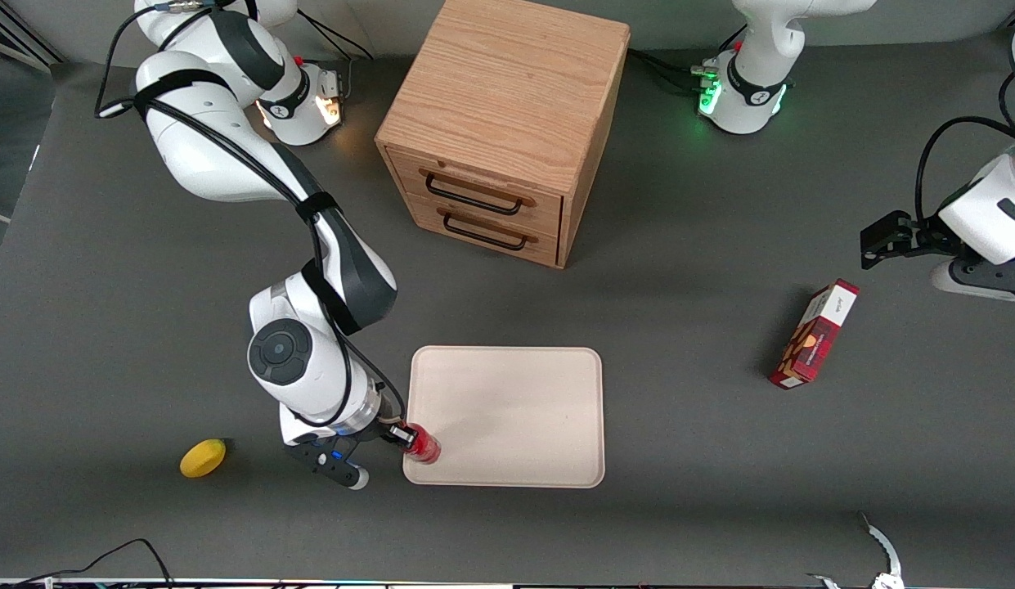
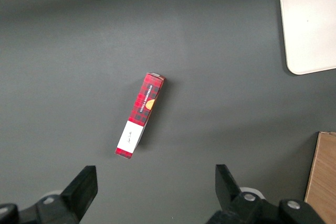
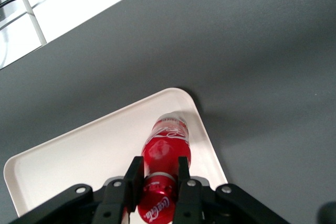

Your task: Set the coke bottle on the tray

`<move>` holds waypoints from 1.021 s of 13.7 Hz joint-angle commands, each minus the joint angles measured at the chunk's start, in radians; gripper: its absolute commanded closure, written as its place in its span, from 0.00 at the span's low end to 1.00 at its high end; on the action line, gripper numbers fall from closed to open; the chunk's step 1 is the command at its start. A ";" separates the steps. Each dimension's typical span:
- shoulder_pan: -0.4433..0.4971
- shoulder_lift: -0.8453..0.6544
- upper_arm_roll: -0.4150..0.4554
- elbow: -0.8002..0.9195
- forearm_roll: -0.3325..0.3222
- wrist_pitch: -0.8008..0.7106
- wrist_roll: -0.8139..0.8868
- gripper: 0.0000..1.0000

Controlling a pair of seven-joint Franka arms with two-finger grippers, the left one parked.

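Note:
The coke bottle (image 1: pixel 423 444) is small, glossy red with white script. My right gripper (image 1: pixel 402 435) is shut on its neck and cap end and holds it over the tray's corner nearest the front camera at the working arm's end. The tray (image 1: pixel 515 409) is a flat pale cream-pink rectangle with rounded corners. In the right wrist view the bottle (image 3: pixel 167 150) lies between the two black fingers (image 3: pixel 134 176) of the gripper (image 3: pixel 159 174), its body over the tray (image 3: pixel 79 156) close to the rim corner. Whether the bottle touches the tray cannot be told.
A yellow lemon (image 1: pixel 203 457) lies on the grey table toward the working arm's end. A wooden two-drawer cabinet (image 1: pixel 499 131) stands farther from the front camera than the tray. A red snack box (image 1: pixel 813 333) lies toward the parked arm's end, also in the left wrist view (image 2: pixel 139 114).

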 commanded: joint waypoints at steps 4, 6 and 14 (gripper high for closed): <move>0.006 0.019 0.027 0.017 -0.104 0.012 0.036 0.00; 0.000 0.005 0.035 0.016 -0.101 -0.001 0.027 0.00; -0.127 -0.384 0.217 -0.032 -0.104 -0.515 -0.108 0.00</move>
